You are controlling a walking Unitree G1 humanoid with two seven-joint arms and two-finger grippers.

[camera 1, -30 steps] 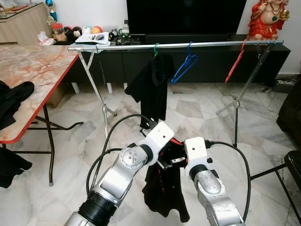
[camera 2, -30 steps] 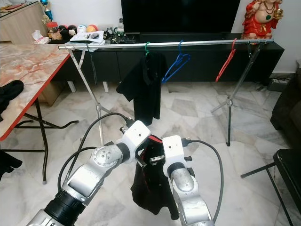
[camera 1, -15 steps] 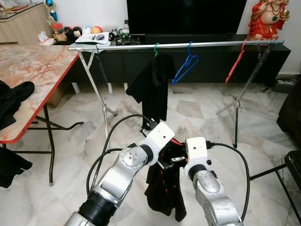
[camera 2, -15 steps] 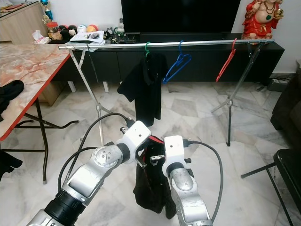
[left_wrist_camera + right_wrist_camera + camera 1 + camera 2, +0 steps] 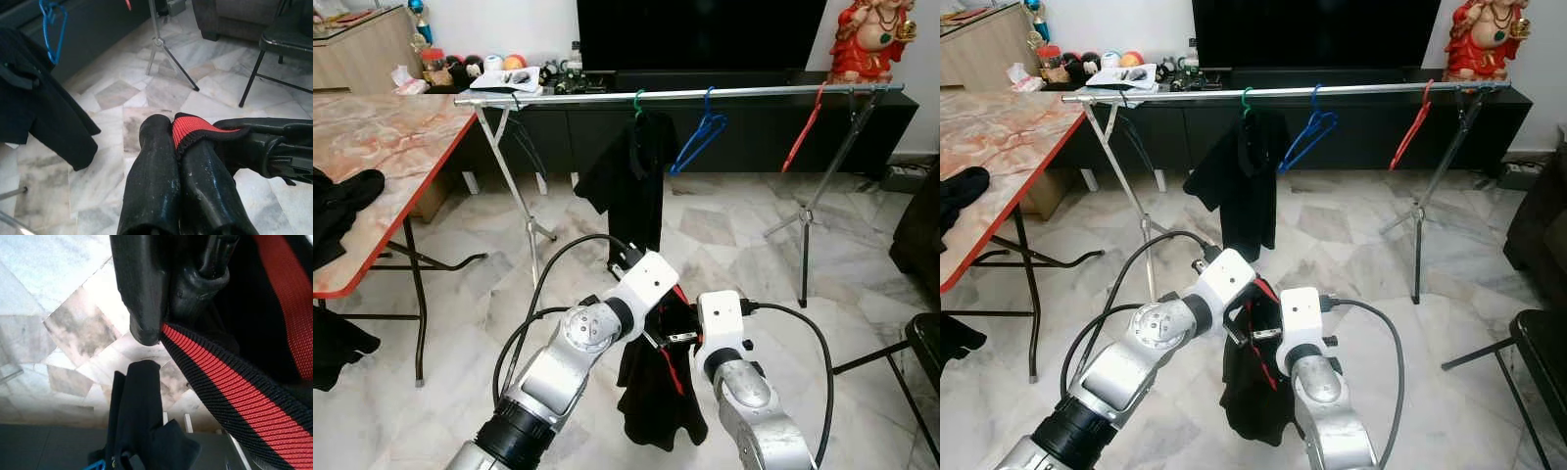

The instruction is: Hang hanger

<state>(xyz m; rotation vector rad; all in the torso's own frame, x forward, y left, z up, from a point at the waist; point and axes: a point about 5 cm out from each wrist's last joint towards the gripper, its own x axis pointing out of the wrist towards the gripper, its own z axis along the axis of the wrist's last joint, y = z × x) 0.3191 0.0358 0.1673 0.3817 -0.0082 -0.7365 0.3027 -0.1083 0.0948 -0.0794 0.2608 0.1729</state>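
A black garment with red trim [image 5: 656, 401] hangs between my two grippers, low in front of me. My left gripper [image 5: 173, 129] is shut on its red-and-black collar band [image 5: 195, 127]. From the right, my right gripper [image 5: 679, 337] meets the same band [image 5: 220, 377] and is shut on it. Beyond stands a metal clothes rail [image 5: 754, 93]. On it hang a green hanger [image 5: 638, 101] carrying a black shirt [image 5: 631, 181], an empty blue hanger [image 5: 697, 137] and an empty red hanger [image 5: 803, 132].
A marble-topped folding table [image 5: 382, 137] with dark clothes [image 5: 337, 211] on it stands at the left. A black chair [image 5: 925, 343] is at the right edge. The rail's splayed legs [image 5: 808, 211] reach onto the marble floor. A dark TV cabinet [image 5: 744, 127] runs behind.
The held garment has swung and gathered a little higher, with more red trim showing between the grippers. Both arms have shifted only slightly.
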